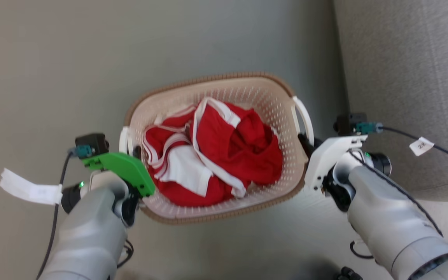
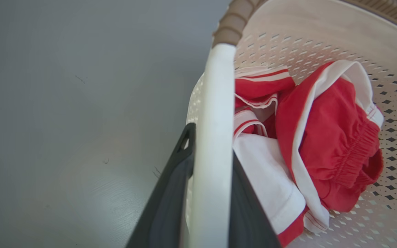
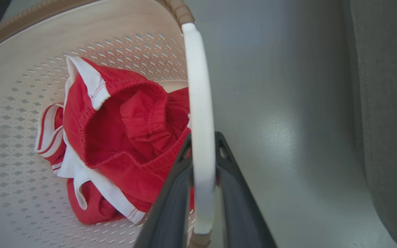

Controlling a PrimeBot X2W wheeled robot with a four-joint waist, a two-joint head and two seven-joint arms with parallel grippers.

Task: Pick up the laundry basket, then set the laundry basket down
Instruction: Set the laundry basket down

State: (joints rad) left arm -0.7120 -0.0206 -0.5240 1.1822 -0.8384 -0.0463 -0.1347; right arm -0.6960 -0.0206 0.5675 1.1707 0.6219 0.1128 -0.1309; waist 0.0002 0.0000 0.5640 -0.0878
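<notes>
Cream plastic laundry basket (image 1: 263,95), holding red-and-white clothes (image 1: 224,155), hangs between the left pincer (image 2: 212,148) and right pincer (image 3: 203,141), each clamped on a white side handle (image 2: 216,96), apparently mid-carry above grey floor (image 1: 53,58); lowering it next calls for both arms descending evenly.

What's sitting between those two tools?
In the head view, the laundry basket, holding red-and-white clothes, spans the stretch between the left tool and right tool.
</notes>
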